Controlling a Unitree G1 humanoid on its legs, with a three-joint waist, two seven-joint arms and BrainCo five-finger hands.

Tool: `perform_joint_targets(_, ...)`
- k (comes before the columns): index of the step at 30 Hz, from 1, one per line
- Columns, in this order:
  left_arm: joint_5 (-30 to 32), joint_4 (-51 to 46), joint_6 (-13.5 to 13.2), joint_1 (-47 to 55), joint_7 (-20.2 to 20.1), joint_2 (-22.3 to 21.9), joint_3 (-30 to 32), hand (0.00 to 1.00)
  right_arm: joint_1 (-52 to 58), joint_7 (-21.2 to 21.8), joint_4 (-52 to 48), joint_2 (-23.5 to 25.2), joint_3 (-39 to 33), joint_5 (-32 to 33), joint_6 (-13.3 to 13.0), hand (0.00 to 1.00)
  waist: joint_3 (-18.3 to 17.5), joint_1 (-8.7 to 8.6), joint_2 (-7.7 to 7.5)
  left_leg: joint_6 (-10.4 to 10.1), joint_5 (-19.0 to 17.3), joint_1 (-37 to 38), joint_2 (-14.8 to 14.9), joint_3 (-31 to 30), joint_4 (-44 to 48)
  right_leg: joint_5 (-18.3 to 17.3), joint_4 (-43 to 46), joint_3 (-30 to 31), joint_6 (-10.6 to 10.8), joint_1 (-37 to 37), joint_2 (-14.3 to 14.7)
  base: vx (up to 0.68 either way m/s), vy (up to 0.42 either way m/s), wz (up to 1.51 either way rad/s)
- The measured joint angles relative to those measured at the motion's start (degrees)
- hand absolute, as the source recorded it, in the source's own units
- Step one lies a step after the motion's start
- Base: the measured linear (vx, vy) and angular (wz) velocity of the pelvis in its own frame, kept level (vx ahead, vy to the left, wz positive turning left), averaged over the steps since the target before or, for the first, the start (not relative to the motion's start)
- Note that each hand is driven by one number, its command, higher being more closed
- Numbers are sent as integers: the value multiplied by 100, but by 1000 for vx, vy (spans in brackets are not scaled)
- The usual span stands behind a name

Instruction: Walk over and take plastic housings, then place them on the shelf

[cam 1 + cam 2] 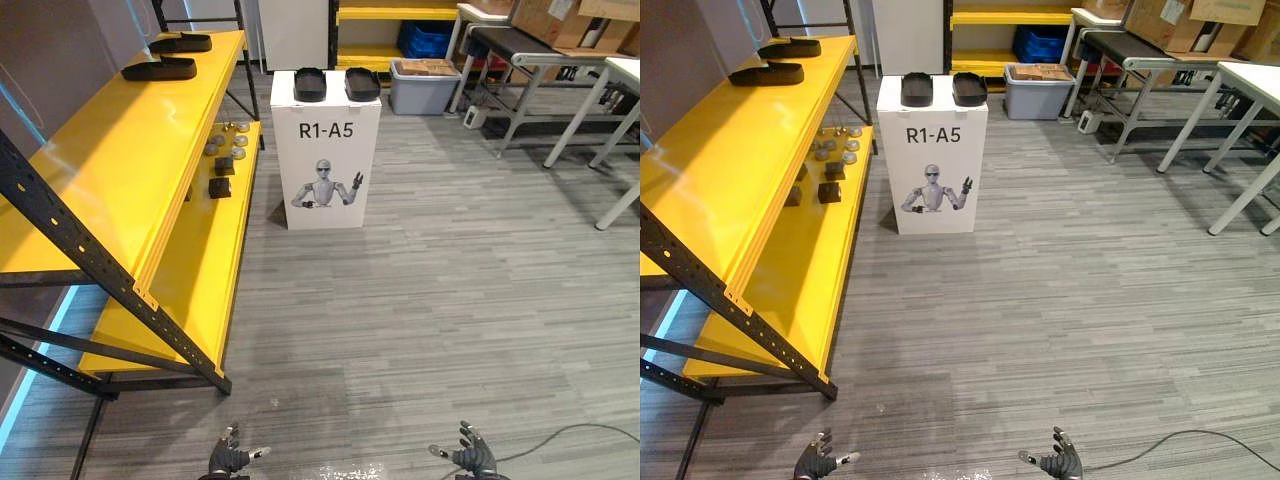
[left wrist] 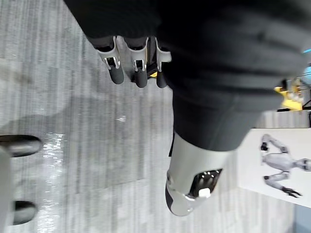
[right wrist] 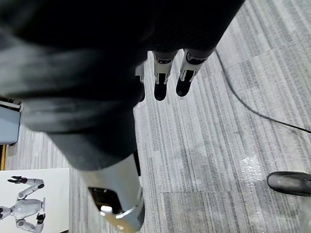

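Two black plastic housings (image 1: 310, 84) (image 1: 362, 83) lie side by side on top of a white box (image 1: 325, 150) with a robot picture, straight ahead across the floor. Two more black housings (image 1: 160, 69) (image 1: 181, 43) rest on the top board of the yellow shelf (image 1: 130, 160) to the left. My left hand (image 1: 228, 458) and right hand (image 1: 472, 458) hang low at the near edge, far from the box. In the wrist views the left fingers (image 2: 129, 68) and right fingers (image 3: 163, 80) are straight over bare floor, holding nothing.
The shelf's lower board carries small metal parts and dark blocks (image 1: 222, 160). Behind the box stand a grey bin (image 1: 423, 88), a blue crate (image 1: 425, 40) and another yellow rack. White-legged tables (image 1: 600, 90) line the right side. Grey plank floor lies between me and the box.
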Motion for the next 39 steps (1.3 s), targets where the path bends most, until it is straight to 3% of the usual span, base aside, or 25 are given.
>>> perform_joint_targets(13,-11,-151,3,219,-6,-26,91,0,19,3,-87,-74,-120,335,4,0,-1,-129,14,24,12,-31,1,-7,-34,-3,4,-8,4,-41,4,-43,0,0)
perform_joint_targets(22,-24,-601,7,193,-6,-25,85,0,-250,0,-23,-74,-121,549,17,0,13,-121,29,-15,-82,-141,11,127,10,-3,-36,115,5,-177,19,18,10,-7)
perform_joint_targets(25,-122,-732,11,191,-3,-51,85,0,-429,-7,-27,-86,-121,549,20,0,45,-108,87,63,-379,-349,43,210,433,-85,84,208,68,-273,26,12,33,-18)
perform_joint_targets(27,-137,-941,10,204,0,-94,89,0,-477,-13,-30,-98,-121,549,22,0,63,-32,117,69,-682,-550,57,312,790,-442,627,312,155,-577,4,13,36,-21)
perform_joint_targets(29,-140,-1012,11,197,3,-122,84,0,-492,-30,-30,-109,-118,550,56,0,117,1,83,209,-1131,-730,-29,340,1329,-1059,1824,321,412,-1042,-170,70,61,-11)
perform_joint_targets(32,-147,-1037,19,165,34,-90,60,0,-508,-31,-32,-103,-54,550,74,0,309,-14,84,403,-1456,-456,-96,228,1574,-1176,4234,91,601,-2011,-439,189,68,15)
perform_joint_targets(34,-182,-1032,35,203,57,-74,44,0,-478,-33,-35,-112,-49,550,85,0,350,-56,69,443,-1695,-216,-90,105,1642,-1321,4733,-154,557,-2315,-587,338,9,32)
perform_joint_targets(36,-241,-1029,44,127,120,-31,-2,0,-520,-34,-59,-186,-30,550,85,0,407,-148,90,409,-1800,32,5,-56,1593,-1374,4534,-312,512,-2650,-600,492,-54,45)
perform_joint_targets(37,-252,-1006,50,-1,134,-30,-25,0,-550,-32,-58,-299,14,550,84,0,501,-212,208,393,-1810,292,217,-165,1378,-1348,4090,-369,441,-2886,-436,651,-121,61)
perform_joint_targets(38,-274,-977,45,-170,154,-25,-52,0,-569,-36,-64,-389,13,551,82,0,564,-291,300,318,-1769,481,444,-254,1207,-1131,3347,-379,297,-3105,-228,557,-107,62)
perform_joint_targets(39,-291,-976,44,-253,156,-6,-55,0,-563,-39,-65,-417,15,551,82,0,576,-321,300,200,-1747,532,491,-304,1172,-889,2872,-328,299,-3171,-162,483,-131,63)
